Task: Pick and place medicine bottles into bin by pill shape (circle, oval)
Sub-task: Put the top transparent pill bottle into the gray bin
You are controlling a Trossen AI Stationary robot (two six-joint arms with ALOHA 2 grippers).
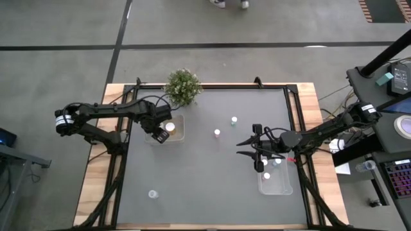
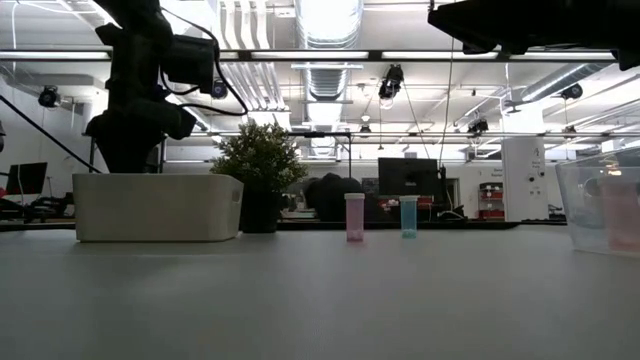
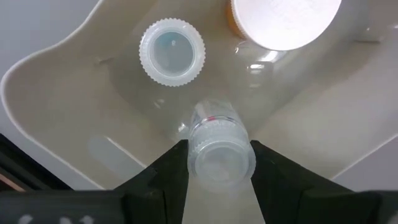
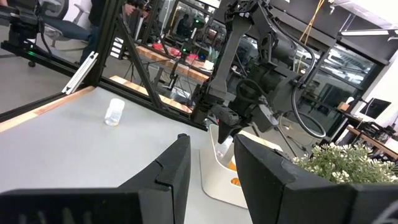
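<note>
Closest in the left wrist view, the left gripper (image 3: 219, 163) is holding a small clear bottle (image 3: 217, 144) between its two dark fingers (image 3: 166, 177), partly closed around it. The bottle's white cap is facing the camera and its long axis is running away from the wrist, down toward the floor of a cream bin (image 3: 56, 93). Just beyond it in the same bin, another small bottle (image 3: 171, 51) is standing upright with its ribbed white cap up, and a larger orange-amber bottle (image 3: 283, 18) is standing beside it, also cap up.

From above, this cream bin (image 1: 179, 135) is sitting at the table's left side, next to a green potted plant (image 1: 182, 86), with the left gripper (image 1: 162, 133) hanging over it.

Farther across the grey table (image 1: 192, 179), a pink-marked bottle (image 1: 217, 133) and a green-marked bottle (image 1: 234, 119) are standing upright near the middle, well apart from both bins. One clear bottle (image 1: 153, 193) is standing alone near the front left corner.

At the right side, the right gripper (image 1: 252, 147) is hovering just beside a clear bin (image 1: 286, 187) holding several white-capped bottles (image 1: 266, 175). Its fingers are standing slightly apart and gripping nothing.
</note>
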